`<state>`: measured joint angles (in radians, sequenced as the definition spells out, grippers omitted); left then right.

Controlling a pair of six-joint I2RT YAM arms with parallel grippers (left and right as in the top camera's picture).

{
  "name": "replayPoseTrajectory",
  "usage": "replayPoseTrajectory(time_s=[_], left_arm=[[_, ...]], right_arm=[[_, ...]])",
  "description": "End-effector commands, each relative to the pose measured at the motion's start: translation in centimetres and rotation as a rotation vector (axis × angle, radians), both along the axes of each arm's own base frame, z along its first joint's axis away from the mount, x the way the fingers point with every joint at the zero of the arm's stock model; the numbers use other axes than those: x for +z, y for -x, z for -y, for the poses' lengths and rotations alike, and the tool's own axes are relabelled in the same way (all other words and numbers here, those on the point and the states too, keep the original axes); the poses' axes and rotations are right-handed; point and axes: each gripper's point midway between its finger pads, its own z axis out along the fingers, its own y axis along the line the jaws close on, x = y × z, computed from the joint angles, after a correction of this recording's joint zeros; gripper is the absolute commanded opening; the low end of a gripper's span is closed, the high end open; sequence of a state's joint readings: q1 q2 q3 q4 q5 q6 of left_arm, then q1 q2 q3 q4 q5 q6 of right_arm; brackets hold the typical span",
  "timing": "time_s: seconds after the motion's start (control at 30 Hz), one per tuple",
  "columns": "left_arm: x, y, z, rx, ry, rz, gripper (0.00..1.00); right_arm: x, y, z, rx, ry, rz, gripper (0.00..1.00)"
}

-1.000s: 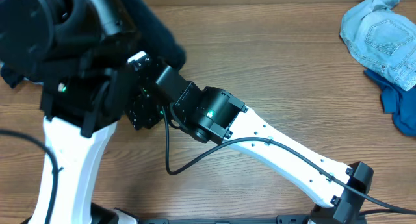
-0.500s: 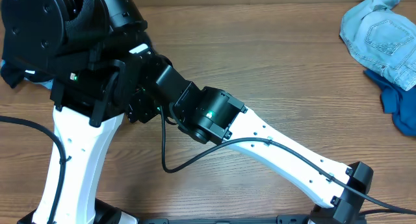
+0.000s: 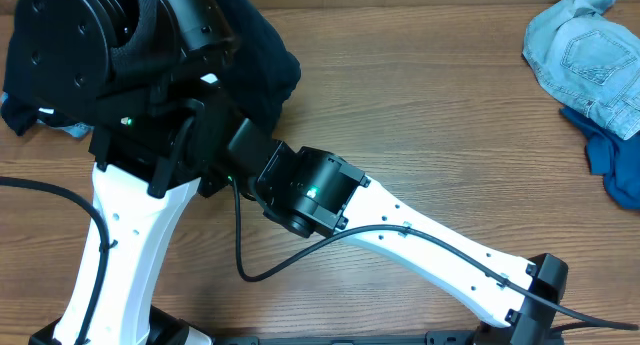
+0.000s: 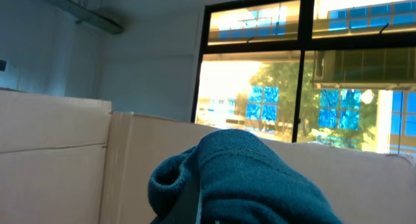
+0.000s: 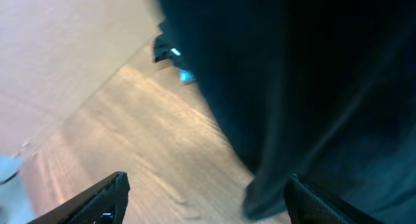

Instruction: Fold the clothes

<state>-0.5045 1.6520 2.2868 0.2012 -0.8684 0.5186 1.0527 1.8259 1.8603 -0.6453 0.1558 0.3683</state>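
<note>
The clothes' large dark navy shirt hangs bunched from my left gripper, which is shut on a fold of it, raised and tilted up toward a window. My right gripper is open well above the wooden table. The shirt's hanging lower edge sits between its fingers, close to the right finger. From overhead, the right arm reaches under the left arm, and its fingers are hidden there. A pale denim piece and a mid-blue piece lie at the far right.
A cardboard wall stands along the back of the wooden table. The left arm's white link and a black cable cross the near left of the table.
The left arm has shifted and the hanging shirt has swung right. The right arm has slid left and nearer, further under the left arm. Neither gripper's jaws changed.
</note>
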Motion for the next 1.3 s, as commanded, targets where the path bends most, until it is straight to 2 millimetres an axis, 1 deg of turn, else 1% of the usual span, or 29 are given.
replayPoseTrajectory(time_s=[0.0,0.03,0.17,0.27,0.4,0.53,0.6,0.67,0.77,0.87,1.03,1.1,1.27], left_arm=[[1.1,1.1,0.5,-0.005,-0.013,0.030,0.04],[1.1,1.2,0.7,-0.006,-0.022,0.029,0.04],[1.3,1.3,1.2,-0.016,-0.046,0.027,0.04],[1.3,1.3,1.2,-0.014,-0.047,0.026,0.04],[1.3,1.3,1.2,0.000,-0.066,0.013,0.04],[1.2,1.3,1.1,0.014,-0.078,0.001,0.04],[1.2,1.3,1.1,0.017,-0.079,-0.002,0.04],[1.1,1.3,1.0,0.024,-0.079,-0.008,0.04],[1.1,1.3,1.0,0.039,-0.097,-0.021,0.04],[1.1,1.3,1.0,0.041,-0.100,-0.023,0.04],[1.0,1.3,0.9,0.049,-0.104,-0.029,0.04],[1.1,1.3,0.9,0.050,-0.106,-0.030,0.04],[1.1,1.3,0.9,0.049,-0.106,-0.030,0.04]], right_arm=[[-1.9,-2.5,0.8,-0.170,0.030,0.010,0.80],[-1.9,-2.6,0.8,-0.174,0.032,0.013,0.80],[-2.6,-3.2,0.9,-0.207,0.048,0.020,0.73],[-3.1,-3.4,1.0,-0.218,0.062,0.022,0.65],[-3.3,-3.4,1.1,-0.217,0.068,0.020,0.59],[-3.3,-3.3,1.1,-0.217,0.071,0.019,0.37],[-3.5,-3.3,1.2,-0.217,0.078,0.016,0.22],[-3.7,-3.2,1.4,-0.218,0.093,0.011,0.13],[-4.1,-3.9,2.5,-0.256,0.128,0.022,0.04],[-4.1,-4.7,3.4,-0.287,0.152,0.037,0.04],[-4.4,-5.3,4.2,-0.292,0.180,0.042,0.04],[-4.4,-5.1,4.0,-0.266,0.188,0.047,0.04],[-4.4,-3.9,2.3,-0.148,0.177,0.043,0.04]])
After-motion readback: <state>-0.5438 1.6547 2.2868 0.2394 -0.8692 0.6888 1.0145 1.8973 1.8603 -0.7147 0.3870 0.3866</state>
